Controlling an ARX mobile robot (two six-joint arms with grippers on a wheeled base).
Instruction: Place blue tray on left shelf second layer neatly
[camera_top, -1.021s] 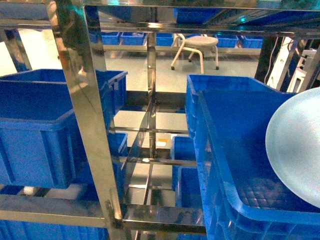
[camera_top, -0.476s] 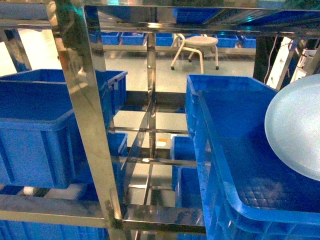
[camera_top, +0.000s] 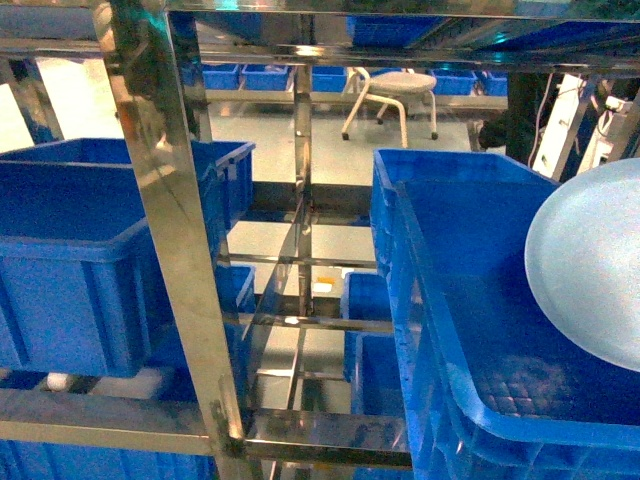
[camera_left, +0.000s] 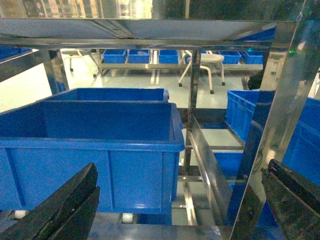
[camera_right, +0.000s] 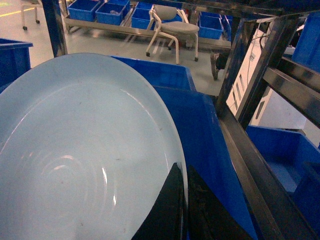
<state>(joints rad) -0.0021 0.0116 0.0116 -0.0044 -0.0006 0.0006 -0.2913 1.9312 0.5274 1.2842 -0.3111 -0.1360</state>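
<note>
The blue tray (camera_top: 590, 270), a pale glossy round dish, hangs tilted over a dark-blue crate (camera_top: 470, 300) at the right edge of the head view. It fills the left of the right wrist view as the blue tray (camera_right: 75, 150), with my right gripper (camera_right: 184, 200) shut on its rim, one black finger on each face. My left gripper (camera_left: 175, 210) is open and holds nothing, its fingers (camera_left: 60, 210) wide apart in front of the left shelf second layer (camera_left: 150, 231). That steel tier (camera_top: 100, 420) carries a dark-blue crate (camera_top: 80, 260). Neither gripper shows in the head view.
A shiny upright post (camera_top: 170, 230) stands between the left crate and the middle bay of rails (camera_top: 300, 320). A top rail (camera_left: 150, 35) runs overhead. A second crate (camera_left: 105, 95) sits behind the left one. A stool (camera_top: 395, 90) and several crates stand on the floor behind.
The tray has risen a little and shifted slightly left in the head view. The rack and crates have not moved.
</note>
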